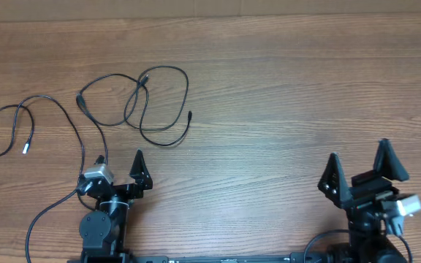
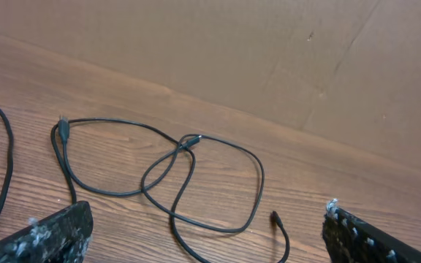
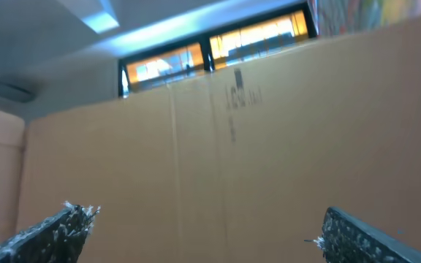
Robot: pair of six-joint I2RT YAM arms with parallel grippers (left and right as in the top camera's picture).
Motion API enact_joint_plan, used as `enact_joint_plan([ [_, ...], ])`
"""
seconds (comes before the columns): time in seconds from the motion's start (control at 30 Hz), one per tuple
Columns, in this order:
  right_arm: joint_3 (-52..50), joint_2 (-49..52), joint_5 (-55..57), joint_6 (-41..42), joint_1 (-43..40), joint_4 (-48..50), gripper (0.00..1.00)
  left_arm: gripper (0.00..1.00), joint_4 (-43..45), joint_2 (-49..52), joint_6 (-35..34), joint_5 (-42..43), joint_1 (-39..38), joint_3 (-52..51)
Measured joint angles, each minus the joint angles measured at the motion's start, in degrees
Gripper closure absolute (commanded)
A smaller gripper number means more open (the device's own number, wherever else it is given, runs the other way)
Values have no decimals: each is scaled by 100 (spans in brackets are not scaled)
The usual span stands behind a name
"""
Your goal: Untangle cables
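- In the upper left of the overhead view, the tangled black cables (image 1: 139,91) are lying in loose loops on the wooden table (image 1: 283,95), crossing over each other.
- One small plug end (image 1: 189,115) is poking out at the right side of the loops.
- Further left, near the edge of the frame, another thin black cable (image 1: 46,98) is lying apart from the loops, and its light tip (image 1: 26,147) is resting on the wood.
- At the bottom left, the left gripper (image 1: 120,161) is sitting just below the loops and is not touching them. Its jaws are standing wide apart and holding nothing.
- At the bottom right, the right gripper (image 1: 358,155) is sitting well apart from all the cables. Its jaws are standing wide apart too, with nothing between them.
- In the left wrist view, the loops are lying across the middle of the frame, in front of a brown cardboard wall (image 2: 269,51).
- In the right wrist view, the camera is looking up at cardboard, with bright windows (image 3: 218,55) at the top.
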Motion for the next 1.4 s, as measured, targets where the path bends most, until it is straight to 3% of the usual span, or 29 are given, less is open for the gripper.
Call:
enact_joint_plan([
  [0.2,-61,-9,168,-42,0,-1261,0,0,0,0,0,-2,0,0],
  [0.33,-61,2,203,-37,2,-3018,0,0,0,0,2,0,0,0],
  [0.47,-61,2,271,-33,4,-3591,0,0,0,0,2,0,0,0],
  [1.4,-61,2,334,2,4,-3888,0,0,0,0,2,0,0,0],
])
